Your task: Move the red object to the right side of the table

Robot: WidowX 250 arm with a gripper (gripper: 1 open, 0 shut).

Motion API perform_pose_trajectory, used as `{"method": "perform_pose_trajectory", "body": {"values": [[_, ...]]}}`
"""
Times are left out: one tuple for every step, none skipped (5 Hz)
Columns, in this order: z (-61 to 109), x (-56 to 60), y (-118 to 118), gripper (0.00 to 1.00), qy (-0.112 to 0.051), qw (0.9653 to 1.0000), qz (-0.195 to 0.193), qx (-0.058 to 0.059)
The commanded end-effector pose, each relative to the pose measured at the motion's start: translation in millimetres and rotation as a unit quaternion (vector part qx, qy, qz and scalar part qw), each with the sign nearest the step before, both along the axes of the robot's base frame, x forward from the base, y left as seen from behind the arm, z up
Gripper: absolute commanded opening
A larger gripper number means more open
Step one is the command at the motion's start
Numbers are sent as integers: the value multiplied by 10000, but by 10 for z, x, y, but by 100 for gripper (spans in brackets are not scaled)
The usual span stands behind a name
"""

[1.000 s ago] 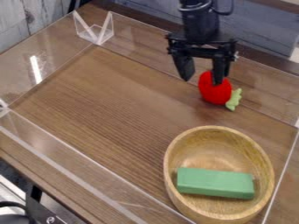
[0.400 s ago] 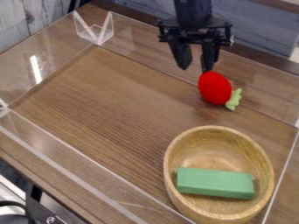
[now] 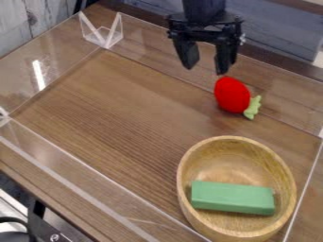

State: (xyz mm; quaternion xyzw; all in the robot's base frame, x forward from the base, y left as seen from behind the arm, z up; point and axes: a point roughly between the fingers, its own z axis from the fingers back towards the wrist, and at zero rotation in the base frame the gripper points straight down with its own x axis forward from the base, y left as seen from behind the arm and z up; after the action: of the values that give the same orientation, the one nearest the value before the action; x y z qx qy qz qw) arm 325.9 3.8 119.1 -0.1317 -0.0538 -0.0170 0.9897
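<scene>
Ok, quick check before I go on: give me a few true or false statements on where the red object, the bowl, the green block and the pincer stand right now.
1. The pincer is open and holds nothing. True.
2. The red object lies inside the wooden bowl. False: it lies on the table, up-picture of the bowl and apart from it.
3. The green block lies in the bowl. True.
4. The pincer's fingers grip the red object. False: they hang above it, clear of it.
5. The red object sits in the right half of the picture, its green stem pointing right. True.
</scene>
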Motion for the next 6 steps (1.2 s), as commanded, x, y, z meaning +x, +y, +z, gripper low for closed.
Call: {"method": "perform_pose_trajectory", "body": {"values": [[281, 21, 66, 100, -591, 9982, 62, 118], [177, 19, 87, 100, -647, 9976, 157, 181], [268, -8, 143, 100, -731, 9970, 138, 221], [161, -28, 235, 100, -630, 9975, 58, 316], [98, -59, 409, 100, -576, 9972, -31, 472], [142, -114, 612, 100, -525, 9964, -38, 660]]}}
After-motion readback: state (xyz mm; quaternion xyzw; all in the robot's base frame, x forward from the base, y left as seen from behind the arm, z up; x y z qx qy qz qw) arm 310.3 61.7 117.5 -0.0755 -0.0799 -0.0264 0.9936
